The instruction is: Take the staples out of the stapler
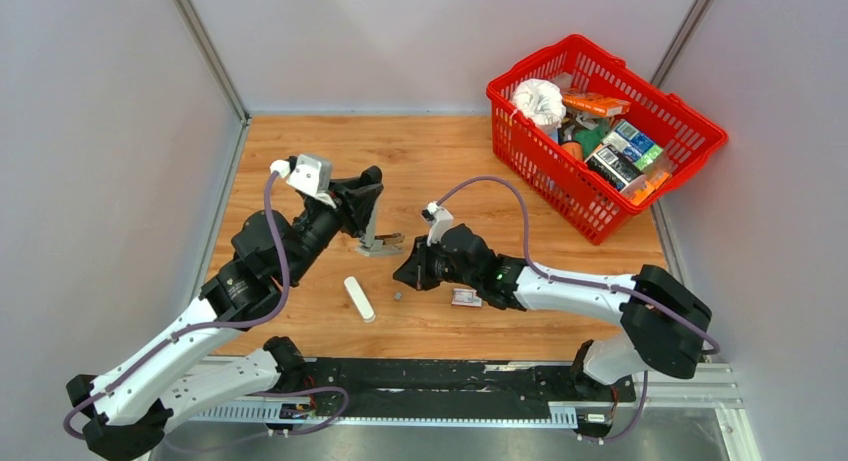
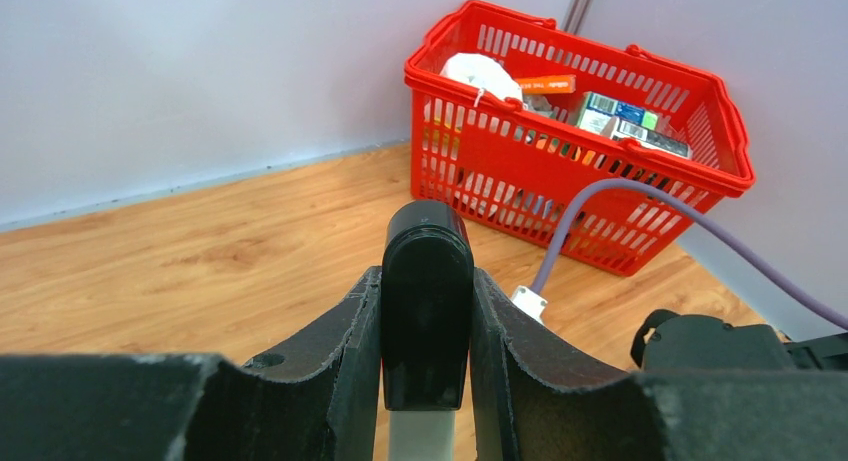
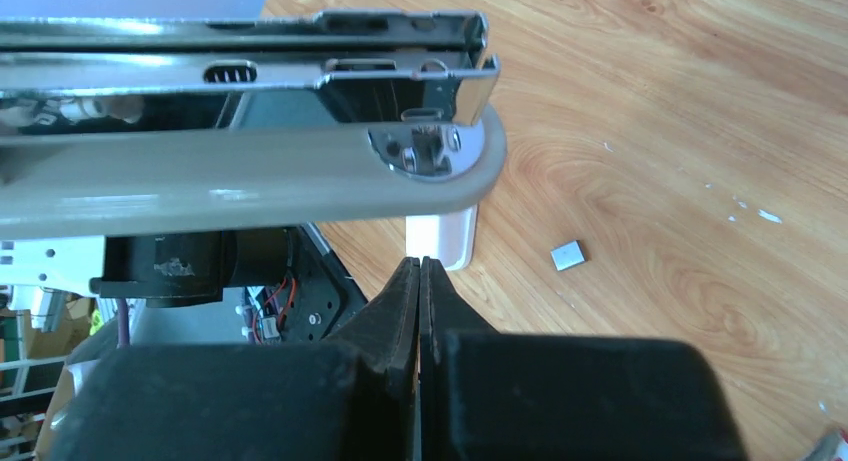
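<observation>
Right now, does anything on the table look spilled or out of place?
Yes. A short silver-grey staple strip lies loose on the wooden table, apart from the opened beige and chrome stapler. Tiny pale flecks are scattered near it. Nothing looks damaged.
</observation>
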Motion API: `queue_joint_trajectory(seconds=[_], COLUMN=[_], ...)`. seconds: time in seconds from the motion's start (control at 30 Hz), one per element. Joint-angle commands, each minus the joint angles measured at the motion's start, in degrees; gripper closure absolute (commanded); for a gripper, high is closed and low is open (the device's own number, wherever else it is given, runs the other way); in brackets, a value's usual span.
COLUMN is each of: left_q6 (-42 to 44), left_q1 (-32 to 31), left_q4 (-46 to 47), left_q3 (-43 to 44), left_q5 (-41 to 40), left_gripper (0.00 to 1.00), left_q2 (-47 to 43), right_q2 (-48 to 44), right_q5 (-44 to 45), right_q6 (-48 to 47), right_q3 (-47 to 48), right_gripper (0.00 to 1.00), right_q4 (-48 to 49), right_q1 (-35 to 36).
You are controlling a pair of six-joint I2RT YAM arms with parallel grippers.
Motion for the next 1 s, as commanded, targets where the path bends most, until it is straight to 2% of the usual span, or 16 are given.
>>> queue_joint_trajectory(seconds=[0.0,0.23,0.5,0.97], left_q6=[-2.3,-3.4,-5.6,-7.5], left_q1=[0.2,0.1,0.1,0.1], left_q4=[4.1,2.8,1.2,-1.9], left_q3=[3.2,2.6,2.8,0.7], left_q5=[1.4,1.9,4.7,6.1], left_gripper=[1.00,1.00,1.00,1.00], left_q2=[-1.3,-2.5,-3.1,-3.8], right_q2=[1.4,0.5,-2.8,-7.0], right_q5=[1.0,6.2,6.2,10.4], right_q6=[2.7,0.4,-1.0,-10.3], right_q3=[2.3,3.3,3.3,13.1], right_gripper=[1.00,1.00,1.00,1.00], right_q4=[7.4,5.0,3.9,-4.1], right_q1=[0.2,-0.4,-4.2,-5.2])
